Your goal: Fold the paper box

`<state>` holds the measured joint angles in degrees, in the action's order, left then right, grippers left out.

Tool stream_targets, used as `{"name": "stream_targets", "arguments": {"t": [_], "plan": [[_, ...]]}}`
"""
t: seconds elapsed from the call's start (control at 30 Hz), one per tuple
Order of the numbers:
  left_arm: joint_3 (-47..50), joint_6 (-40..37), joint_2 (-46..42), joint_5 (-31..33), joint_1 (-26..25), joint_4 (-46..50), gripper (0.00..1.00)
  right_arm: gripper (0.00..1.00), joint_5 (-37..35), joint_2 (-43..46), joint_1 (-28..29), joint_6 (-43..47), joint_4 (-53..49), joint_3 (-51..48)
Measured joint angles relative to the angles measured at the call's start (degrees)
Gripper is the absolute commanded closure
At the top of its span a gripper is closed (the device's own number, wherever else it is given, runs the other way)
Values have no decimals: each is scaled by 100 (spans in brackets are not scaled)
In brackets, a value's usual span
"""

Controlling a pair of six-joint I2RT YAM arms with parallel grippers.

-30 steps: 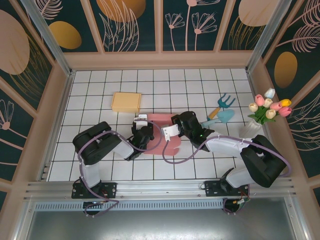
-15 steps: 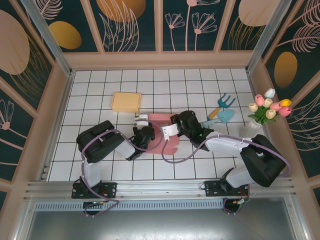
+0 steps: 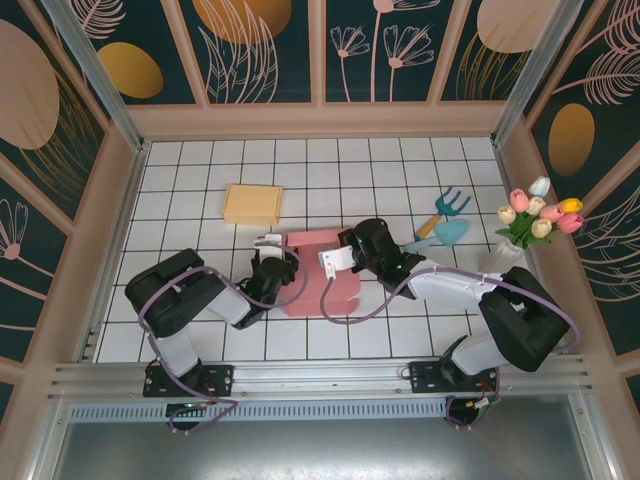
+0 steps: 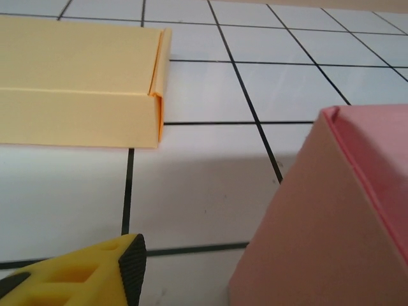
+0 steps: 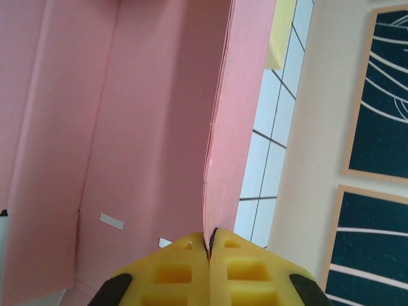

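Two grippers at pink paper box (image 3: 305, 290), mid-table | right gripper (image 5: 209, 237) pinches its wall edge | left gripper (image 3: 270, 243) at its 9 o'clock, I can't tell finger spread | yellow box (image 3: 252, 204) at 10 o'clock

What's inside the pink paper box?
The pink paper box shows bare creased panels and small slots inside, no contents. The right gripper, shut on one wall, hides what lies beneath it.

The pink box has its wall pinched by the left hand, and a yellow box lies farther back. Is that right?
Not quite. It is the right hand that pinches the wall of the pink box, as the right wrist view shows. The yellow box does lie farther back.
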<state>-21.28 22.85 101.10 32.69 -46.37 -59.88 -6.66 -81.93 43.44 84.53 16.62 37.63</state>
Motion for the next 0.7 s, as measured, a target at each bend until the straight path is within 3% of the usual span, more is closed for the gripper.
{"name": "stream_targets", "arguments": {"t": [0.3, 0.7], "plan": [[1097, -184, -695, -824, 9, -807, 40, 100, 162, -140, 72, -243, -247, 52], [304, -238, -684, -481, -31, 11, 43, 100, -232, -175, 48, -345, -507, 17]]}}
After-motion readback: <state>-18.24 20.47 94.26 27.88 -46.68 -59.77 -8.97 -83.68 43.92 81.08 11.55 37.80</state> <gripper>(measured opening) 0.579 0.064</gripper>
